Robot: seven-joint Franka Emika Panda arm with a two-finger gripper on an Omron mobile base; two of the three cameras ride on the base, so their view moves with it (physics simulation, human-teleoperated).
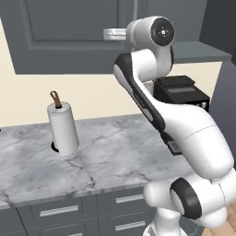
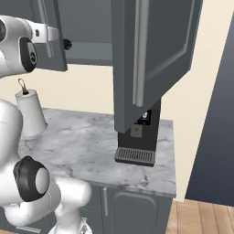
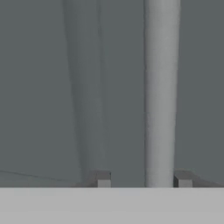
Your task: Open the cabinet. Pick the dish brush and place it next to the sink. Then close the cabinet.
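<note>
The dark grey cabinet (image 2: 91, 27) hangs over the counter. Its right door (image 2: 160, 55) is swung wide open toward me, and its left door (image 1: 69, 32) faces front. The dish brush (image 2: 67, 44) shows as a black bristle tuft on the shelf inside, just right of my hand. My gripper (image 3: 143, 179) is up at the left door. The door's vertical silver handle (image 3: 161, 92) runs between the fingertips (image 3: 103, 179), nearer the right one, with a gap on the left. The jaws stand open around the bar. The sink is out of view.
A white paper-towel roll (image 1: 62, 126) stands on the marble counter (image 1: 115, 156) at the left. A black coffee machine (image 2: 137, 137) sits under the open door. Low drawers (image 1: 57, 211) with horizontal handles run below the counter's front edge.
</note>
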